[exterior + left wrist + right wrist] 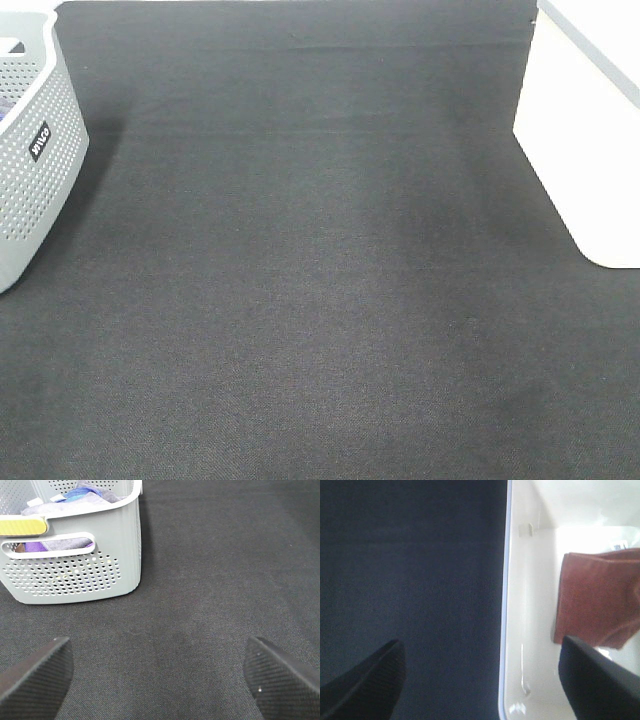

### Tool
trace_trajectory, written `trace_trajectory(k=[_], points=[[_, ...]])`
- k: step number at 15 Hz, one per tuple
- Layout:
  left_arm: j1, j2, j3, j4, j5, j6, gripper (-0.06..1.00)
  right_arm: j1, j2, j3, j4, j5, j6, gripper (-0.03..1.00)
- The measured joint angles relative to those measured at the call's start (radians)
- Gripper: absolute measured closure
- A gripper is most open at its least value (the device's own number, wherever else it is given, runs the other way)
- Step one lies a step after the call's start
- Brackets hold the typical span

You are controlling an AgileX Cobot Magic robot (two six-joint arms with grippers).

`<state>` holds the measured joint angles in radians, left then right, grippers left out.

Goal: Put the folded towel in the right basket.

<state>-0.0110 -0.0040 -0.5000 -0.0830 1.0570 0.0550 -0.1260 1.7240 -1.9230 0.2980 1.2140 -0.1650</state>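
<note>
Opposite the right basket, grey basket holds cloths.

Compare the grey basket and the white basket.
The grey basket has walls full of small holes and a black label; the white basket has plain walls. The grey one sits at the left, the white one at the right. The grey one holds purple and blue cloths; the white one holds a brown towel. Both have rounded corners.
</note>
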Motion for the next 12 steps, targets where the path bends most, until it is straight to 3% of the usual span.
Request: trace_trajectory(k=[5, 6, 9, 12], points=[[0.000, 0.000, 0.000, 0.000, 0.000, 0.000, 0.07, 0.002, -0.333, 0.412, -0.047, 0.000, -0.005, 0.18], [0.000, 0.000, 0.000, 0.000, 0.000, 0.000, 0.07, 0.002, -0.333, 0.412, -0.047, 0.000, -0.005, 0.18], [0.000, 0.000, 0.000, 0.000, 0.000, 0.000, 0.07, 0.002, -0.576, 0.736, -0.050, 0.000, -0.011, 0.18], [0.000, 0.000, 0.000, 0.000, 0.000, 0.000, 0.07, 0.002, -0.782, 0.959, -0.057, 0.000, -0.011, 0.18]])
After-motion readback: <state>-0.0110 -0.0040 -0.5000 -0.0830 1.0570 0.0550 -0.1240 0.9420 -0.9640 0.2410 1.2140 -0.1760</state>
